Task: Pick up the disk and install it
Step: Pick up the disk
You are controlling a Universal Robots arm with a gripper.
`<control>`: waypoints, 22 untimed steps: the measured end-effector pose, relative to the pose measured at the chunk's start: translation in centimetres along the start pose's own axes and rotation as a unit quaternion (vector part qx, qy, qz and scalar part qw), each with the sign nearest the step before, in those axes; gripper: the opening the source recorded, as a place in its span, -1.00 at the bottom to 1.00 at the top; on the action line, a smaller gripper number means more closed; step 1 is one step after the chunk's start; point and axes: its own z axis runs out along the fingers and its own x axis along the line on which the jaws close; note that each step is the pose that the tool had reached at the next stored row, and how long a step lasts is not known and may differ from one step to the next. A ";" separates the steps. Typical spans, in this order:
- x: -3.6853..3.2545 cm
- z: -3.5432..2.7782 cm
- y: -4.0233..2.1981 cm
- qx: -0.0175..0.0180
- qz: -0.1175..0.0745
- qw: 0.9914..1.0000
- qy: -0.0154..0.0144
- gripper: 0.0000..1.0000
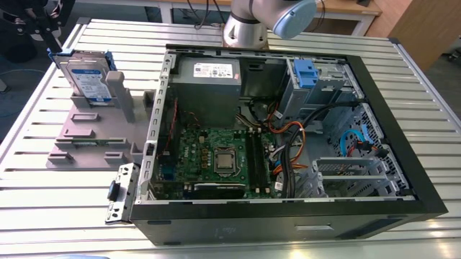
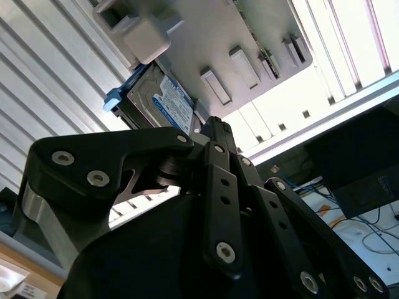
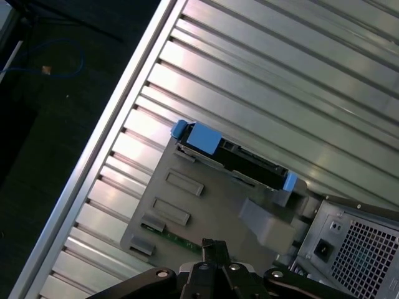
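Note:
The disk (image 1: 88, 75), silver with a white and blue label and a blue bracket, stands on edge in a grey holder (image 1: 94, 132) at the exterior view's left. In both wrist views the disk (image 2: 163, 103) (image 3: 234, 156) is seen upright in the holder (image 2: 215, 47) (image 3: 206, 208). My gripper (image 1: 47, 29) hangs just above and beyond the disk's end, apart from it. Its black fingers meet at the tip (image 2: 212, 123) (image 3: 209, 245), so it is shut with nothing in it.
An open computer case (image 1: 403, 135) lies at the middle and the exterior view's right, with a motherboard (image 1: 216, 156), cables and a drive bay holding a bare blue clip (image 1: 305, 71). The slatted metal table (image 1: 43, 205) (image 3: 280, 68) has bare room around the holder. Its edge drops off near the gripper.

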 end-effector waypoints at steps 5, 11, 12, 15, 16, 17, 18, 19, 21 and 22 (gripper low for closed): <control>0.00 0.00 0.00 0.000 -0.004 1.000 0.000 -0.79; 0.00 0.00 0.00 0.000 -0.009 1.000 0.000 -0.79; 0.00 0.00 0.00 0.000 -0.010 1.000 0.000 -0.79; 0.00 0.00 0.00 0.000 -0.013 1.000 0.001 -0.79; 0.00 0.00 0.00 0.000 -0.014 1.000 0.001 -0.79; 0.00 0.00 0.00 0.000 -0.014 1.000 0.001 -0.79; 0.00 0.00 0.00 0.000 -0.015 1.000 0.001 -0.79; 0.00 0.00 0.00 0.000 -0.016 1.000 0.001 -0.79; 0.00 0.00 0.00 0.000 -0.017 1.000 0.001 -0.79; 0.00 0.00 0.00 0.000 -0.018 1.000 0.001 -0.79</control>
